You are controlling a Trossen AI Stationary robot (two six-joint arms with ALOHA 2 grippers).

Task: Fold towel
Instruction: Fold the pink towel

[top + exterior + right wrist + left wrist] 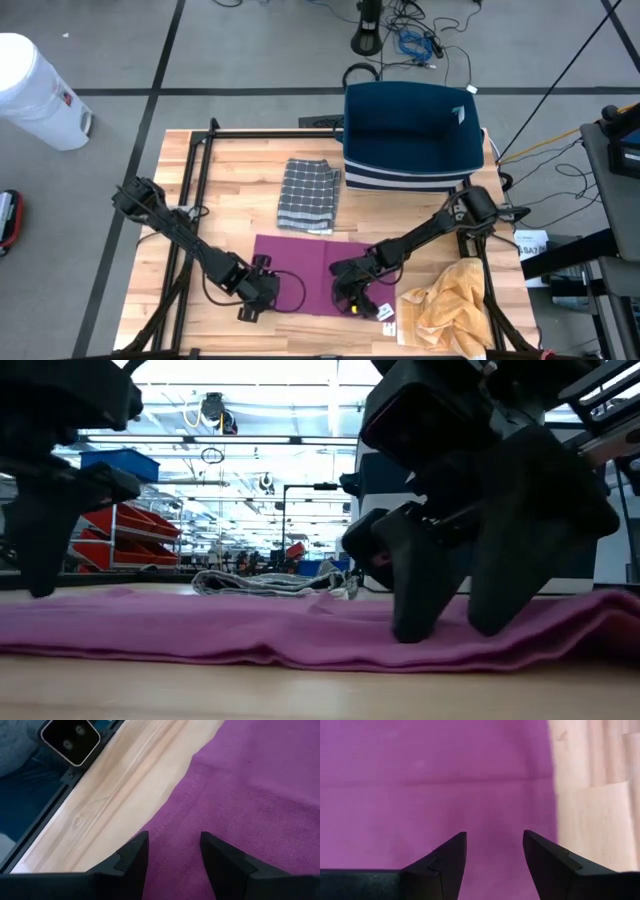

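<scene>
While both arms sit low over the flat purple cloth towel (315,272) spread near the front edge of the pale wooden slat table (240,170), nothing is gripped: the left gripper (494,851) hovers with its jaws apart just inside one side edge of the fabric, and the right gripper (174,851) stands released too, fingers parted over the towel near its table-side border. In the low view the right fingers (425,575) press down into the cloth, which ripples along its near edge. The likely trouble from here is a pinch that catches only the top layer, or misses the hem altogether, so the fold drags crooked. A downward push could also bunch the fabric. The grey checked folded cloth (308,194) and crumpled yellow towel (448,308) lie well apart.
</scene>
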